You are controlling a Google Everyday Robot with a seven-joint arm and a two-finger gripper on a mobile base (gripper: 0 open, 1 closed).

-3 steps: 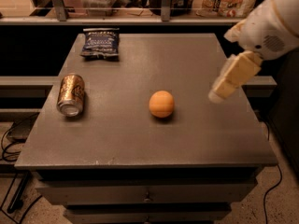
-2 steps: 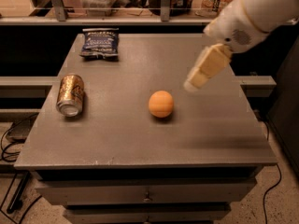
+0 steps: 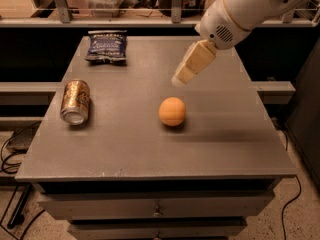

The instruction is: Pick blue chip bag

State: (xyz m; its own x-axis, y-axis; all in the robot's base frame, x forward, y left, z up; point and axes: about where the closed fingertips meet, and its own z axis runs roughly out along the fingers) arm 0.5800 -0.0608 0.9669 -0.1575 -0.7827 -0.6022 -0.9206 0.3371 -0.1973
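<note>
The blue chip bag [image 3: 106, 46] lies flat at the far left corner of the grey table [image 3: 225, 134], its pale lettering facing up. My gripper [image 3: 181, 77] hangs from the white arm at the upper right, above the table's middle. It is to the right of the bag and well apart from it, just above and behind the orange ball [image 3: 172, 111]. It holds nothing that I can see.
A gold-brown soda can [image 3: 75, 101] lies on its side at the table's left edge. The orange ball sits near the middle. A shelf with a rail and clutter runs behind the table. Cables lie on the floor at the left.
My arm and gripper have swung left from the table's right side to above its middle, closer to the bag. The bag, can and ball have not moved.
</note>
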